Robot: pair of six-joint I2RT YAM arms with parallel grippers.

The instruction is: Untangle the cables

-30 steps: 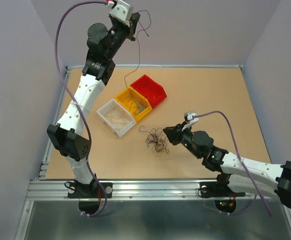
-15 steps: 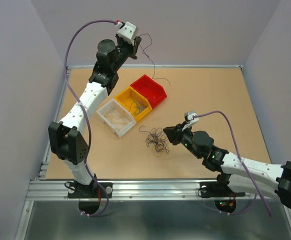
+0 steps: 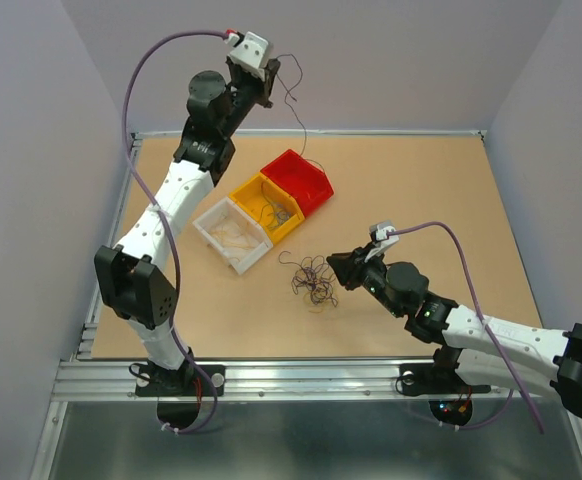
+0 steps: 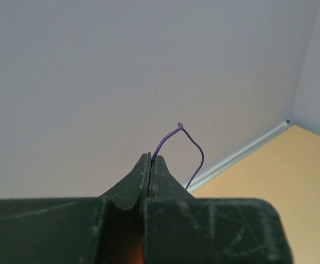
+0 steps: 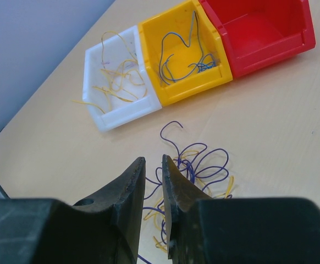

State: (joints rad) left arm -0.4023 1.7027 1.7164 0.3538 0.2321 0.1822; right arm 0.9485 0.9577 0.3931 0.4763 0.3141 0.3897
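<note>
Desk (image 3: pixel 421 180) tan | left tool (image 3: pixel 268 85) clenched on purple cable (image 4: pixel 196 151), high far-left | right tool (image 5: pixel 153 165) parted, empty, by clump (image 3: pixel 311 280) mid-desk | white bin (image 3: pixel 233 235), yellow bin (image 3: pixel 267 207) part-filled; clump left to sort

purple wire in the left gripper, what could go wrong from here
The left gripper pinches the purple wire only at its tip, so it might slip free. The wire dangles from high above the red bin; released there, it could land outside. The right gripper is slightly open, well above the desk near the pile, and may snag several strands.
</note>
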